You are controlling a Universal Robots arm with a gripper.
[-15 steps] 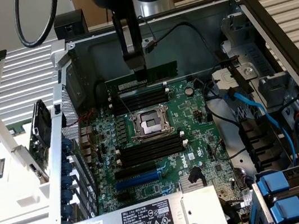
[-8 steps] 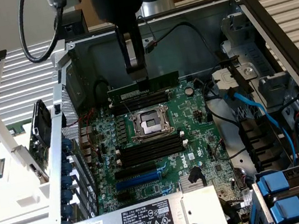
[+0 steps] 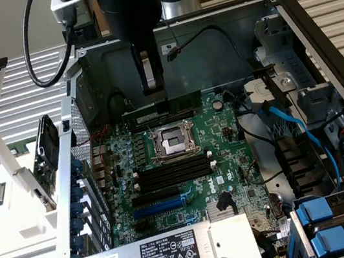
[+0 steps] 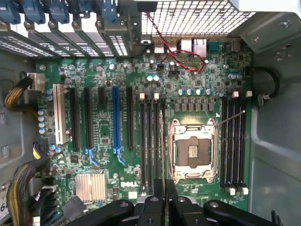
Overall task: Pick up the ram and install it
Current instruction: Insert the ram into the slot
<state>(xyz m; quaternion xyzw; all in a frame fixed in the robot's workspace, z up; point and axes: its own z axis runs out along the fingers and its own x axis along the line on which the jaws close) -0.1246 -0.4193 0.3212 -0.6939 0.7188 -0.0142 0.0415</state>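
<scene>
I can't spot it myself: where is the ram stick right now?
The ram is held in the shut jaws of the gripper over the motherboard, just beyond the processor socket in the exterior view.

We see the ram [image 4: 162, 150] in the claw [image 4: 164, 193] above the motherboard [image 3: 226, 160], whose processor socket [image 3: 173, 142] sits between two memory-slot banks [image 3: 172, 171].

Exterior view lit by harsh, uneven light, white plastic frame [image 3: 17, 225] at eight o'clock washed out by glare, case back wall [image 3: 212, 50] at twelve o'clock shaded, motherboard [image 4: 101, 136] evenly lit in wrist view
</scene>
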